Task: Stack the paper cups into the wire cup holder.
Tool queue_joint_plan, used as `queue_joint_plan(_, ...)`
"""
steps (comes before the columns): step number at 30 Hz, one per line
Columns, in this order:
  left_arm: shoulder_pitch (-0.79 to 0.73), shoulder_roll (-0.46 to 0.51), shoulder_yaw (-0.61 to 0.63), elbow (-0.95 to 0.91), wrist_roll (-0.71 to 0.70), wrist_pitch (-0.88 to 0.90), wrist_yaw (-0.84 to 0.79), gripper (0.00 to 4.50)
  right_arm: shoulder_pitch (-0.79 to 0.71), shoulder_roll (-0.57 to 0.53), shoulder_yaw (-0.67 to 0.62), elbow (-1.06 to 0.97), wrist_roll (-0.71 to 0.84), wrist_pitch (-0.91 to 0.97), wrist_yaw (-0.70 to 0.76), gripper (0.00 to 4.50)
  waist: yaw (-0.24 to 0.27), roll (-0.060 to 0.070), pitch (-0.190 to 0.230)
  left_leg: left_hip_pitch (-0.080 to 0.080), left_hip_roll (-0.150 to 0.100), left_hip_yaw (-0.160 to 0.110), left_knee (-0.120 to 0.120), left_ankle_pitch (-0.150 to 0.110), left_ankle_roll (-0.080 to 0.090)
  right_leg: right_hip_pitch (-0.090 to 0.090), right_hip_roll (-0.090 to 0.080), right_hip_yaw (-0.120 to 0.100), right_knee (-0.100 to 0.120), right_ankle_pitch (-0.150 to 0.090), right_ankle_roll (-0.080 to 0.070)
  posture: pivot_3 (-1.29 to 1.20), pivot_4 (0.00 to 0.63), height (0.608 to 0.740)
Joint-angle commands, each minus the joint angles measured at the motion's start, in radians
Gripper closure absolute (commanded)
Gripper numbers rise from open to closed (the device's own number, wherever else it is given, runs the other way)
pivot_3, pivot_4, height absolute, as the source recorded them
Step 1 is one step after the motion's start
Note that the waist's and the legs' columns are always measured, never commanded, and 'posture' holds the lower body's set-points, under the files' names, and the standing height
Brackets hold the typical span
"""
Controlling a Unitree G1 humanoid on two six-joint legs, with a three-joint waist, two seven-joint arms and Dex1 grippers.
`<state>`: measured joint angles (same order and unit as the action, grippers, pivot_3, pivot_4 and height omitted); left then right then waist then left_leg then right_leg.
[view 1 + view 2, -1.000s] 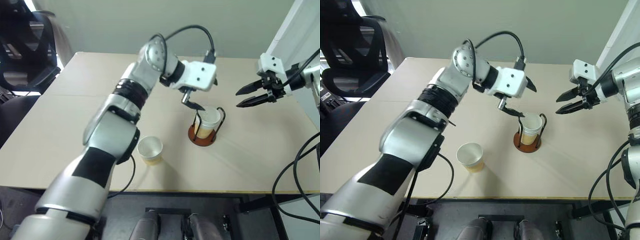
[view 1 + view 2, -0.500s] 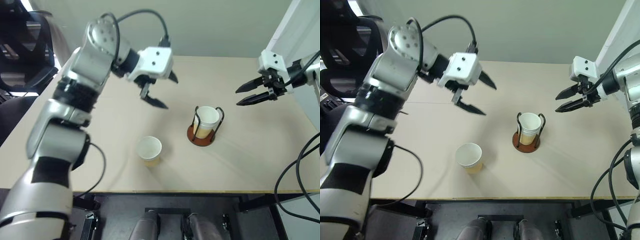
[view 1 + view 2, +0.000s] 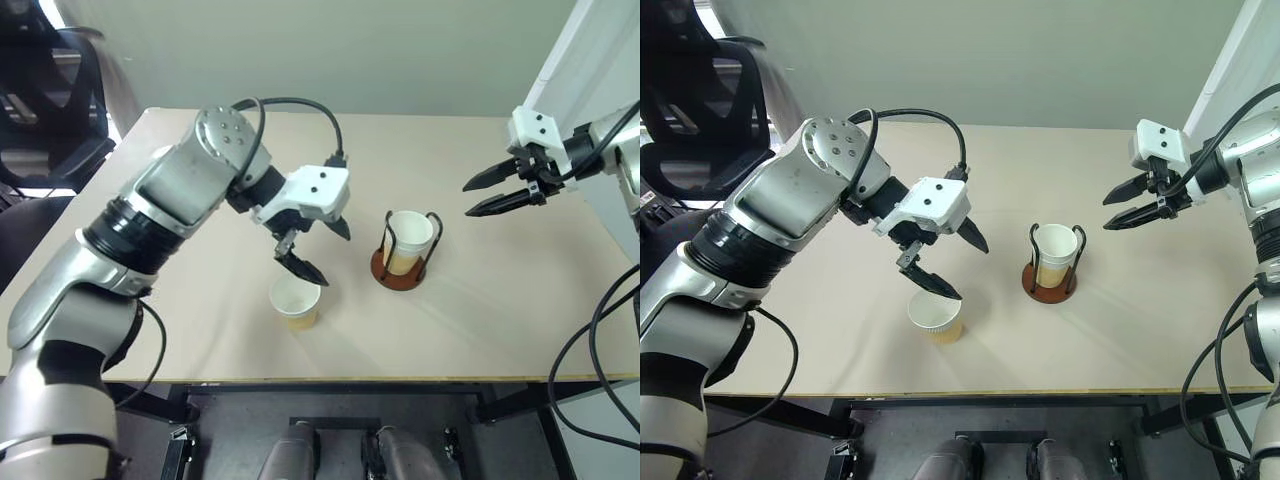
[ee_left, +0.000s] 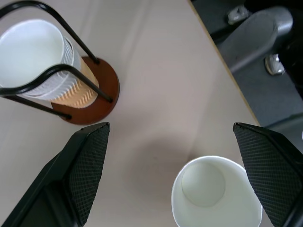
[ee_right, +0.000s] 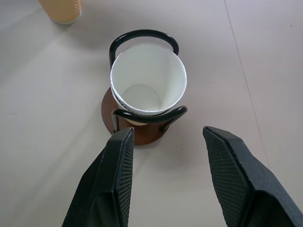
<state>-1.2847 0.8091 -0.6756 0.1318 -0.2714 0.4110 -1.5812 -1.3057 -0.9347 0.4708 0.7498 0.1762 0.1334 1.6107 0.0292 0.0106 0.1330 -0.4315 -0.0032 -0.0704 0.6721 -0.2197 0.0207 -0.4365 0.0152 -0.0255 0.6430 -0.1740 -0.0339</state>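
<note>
The wire cup holder stands on its reddish-brown base right of the table's middle. Paper cups sit nested inside its black loops, with a white rim on top and a tan wall below. One loose paper cup stands upright near the front edge. My left gripper hangs open just above and behind that cup, touching nothing. The left wrist view has the loose cup between and beyond its wide-spread fingers, and the holder off to one side. My right gripper hovers open and empty to the right of the holder.
The beige table has its front edge close below the loose cup. A black office chair stands off the table's left corner. A white panel rises at the far right, behind the right arm.
My left arm has drawn back from the holder, swung left and come down toward the loose cup, still open. The right gripper has stayed where it was.
</note>
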Motion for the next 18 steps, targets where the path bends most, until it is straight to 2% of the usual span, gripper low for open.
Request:
queue_joint_plan(1,-0.030,-0.003,-0.002,-0.019,0.050,0.007,-0.033,0.05,-0.027,-0.020,0.002,-0.013,0.019,0.002,0.004,2.21,-0.002,0.000,0.000,0.000,0.000,0.000,0.000,0.000,0.000,0.000,0.000,0.000,0.000,0.000,0.000,0.00,0.150,0.740)
queue_joint_plan(6,-0.025,0.012,-0.041,-0.006,0.153,-0.037,-0.033,0.05,-0.036,-0.024,0.017,-0.001,0.019,-0.001,0.004,2.21,-0.003,0.000,0.000,0.001,0.000,0.000,-0.003,0.000,0.000,0.000,0.000,0.000,-0.001,0.000,-0.001,0.00,0.150,0.740)
queue_joint_plan(12,-0.030,0.022,-0.050,0.011,0.185,-0.046,-0.033,0.05,-0.049,-0.019,0.029,0.031,0.013,-0.016,0.004,2.21,-0.003,0.000,0.000,0.001,0.000,0.000,-0.006,0.000,-0.001,0.000,0.000,0.000,-0.003,-0.001,-0.002,0.00,0.150,0.740)
queue_joint_plan(18,0.012,0.087,-0.063,-0.075,0.159,-0.018,-0.033,0.05,-0.068,-0.008,0.043,0.074,0.006,-0.040,0.004,2.21,-0.004,0.000,0.000,0.001,0.000,0.000,-0.009,0.000,-0.001,0.000,0.000,0.000,-0.005,-0.001,-0.002,0.00,0.150,0.740)
